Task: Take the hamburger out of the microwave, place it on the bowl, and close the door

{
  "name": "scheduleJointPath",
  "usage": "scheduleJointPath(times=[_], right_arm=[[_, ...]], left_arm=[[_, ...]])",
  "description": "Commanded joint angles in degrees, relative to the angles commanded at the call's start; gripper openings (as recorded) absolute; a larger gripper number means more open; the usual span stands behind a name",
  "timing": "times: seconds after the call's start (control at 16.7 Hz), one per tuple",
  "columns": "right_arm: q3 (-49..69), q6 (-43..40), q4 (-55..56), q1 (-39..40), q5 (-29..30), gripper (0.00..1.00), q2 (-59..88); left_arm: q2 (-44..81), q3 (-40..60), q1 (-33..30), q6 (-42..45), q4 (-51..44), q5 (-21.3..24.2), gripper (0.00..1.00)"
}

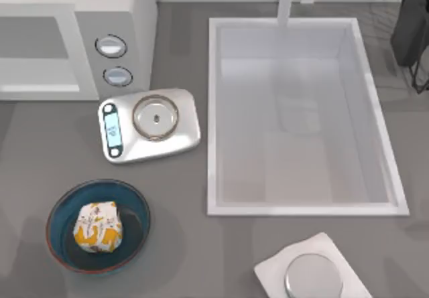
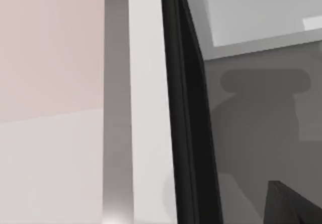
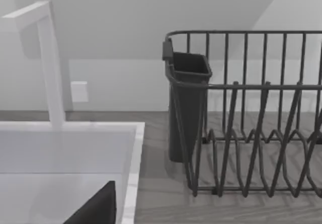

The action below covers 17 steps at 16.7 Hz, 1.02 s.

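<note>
Hamburger (image 1: 98,227), white with orange-yellow patches, sits in the blue bowl (image 1: 134,201).

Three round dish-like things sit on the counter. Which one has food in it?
The blue bowl at the front left: the hamburger sits inside it. The kitchen scale's pan and the steel disc hold nothing.

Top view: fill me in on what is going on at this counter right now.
The hamburger already sits in the bowl near the front left of the counter. The microwave stands at the back left, and from above its front looks open. A kitchen scale lies between the microwave and the bowl, beside the sink. Neither gripper is holding anything visible; the right wrist view faces a dish rack.
</note>
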Motion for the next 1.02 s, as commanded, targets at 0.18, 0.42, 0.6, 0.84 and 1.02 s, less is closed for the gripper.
scheduleJointPath(times=[0.18, 0.42, 0.6, 0.84, 1.02], right_arm=[[0.00, 0.00, 0.00, 0.00, 0.00, 1.00, 0.00], [0.00, 0.00, 0.00, 0.00, 0.00, 1.00, 0.00], [0.00, 0.00, 0.00, 0.00, 0.00, 1.00, 0.00], [0.00, 0.00, 0.00, 0.00, 0.00, 1.00, 0.00], [0.00, 0.00, 0.00, 0.00, 0.00, 1.00, 0.00]], left_arm=[[13.53, 8.41, 10.27, 6.32, -2.66, 7.65, 0.00], [27.46, 17.14, 20.62, 12.61, -5.52, 15.28, 0.00], [33.02, 20.71, 24.73, 15.19, -6.73, 18.37, 0.00], [33.91, 21.28, 25.39, 15.61, -6.92, 18.88, 0.00], [33.83, 20.95, 25.18, 15.59, -6.65, 18.71, 0.00]])
